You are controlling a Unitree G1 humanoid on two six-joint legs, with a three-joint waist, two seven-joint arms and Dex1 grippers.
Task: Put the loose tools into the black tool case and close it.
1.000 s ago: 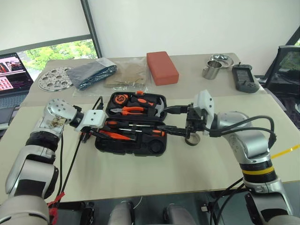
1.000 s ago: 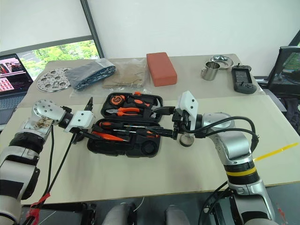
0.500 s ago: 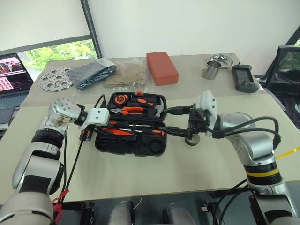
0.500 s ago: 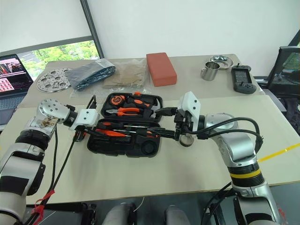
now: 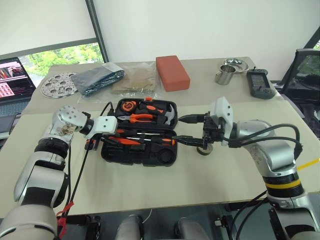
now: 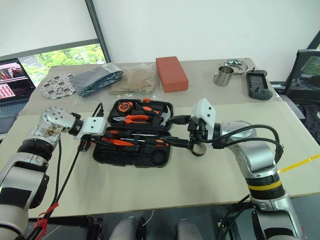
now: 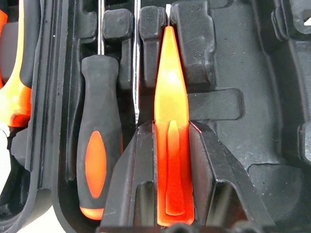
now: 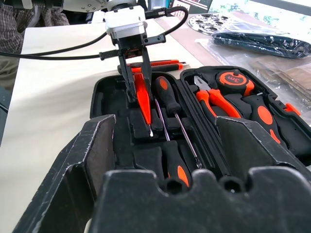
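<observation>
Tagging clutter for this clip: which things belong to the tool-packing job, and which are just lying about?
Job: black tool case, orange screwdriver in left fingers, dark tape roll.
Lying about: red block, metal cup, handheld device, perforated disc, laptop.

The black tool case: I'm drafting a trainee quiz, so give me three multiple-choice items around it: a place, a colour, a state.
1. Relative to the black tool case, the red block lies: A) inside B) behind C) left
2. The screwdriver in the left gripper is: A) all orange B) blue C) green
3. The black tool case is: A) latched shut B) open C) upside down

B: the block sits beyond the case. A: its fingers clamp an orange handle. B: the tool slots show.
</observation>
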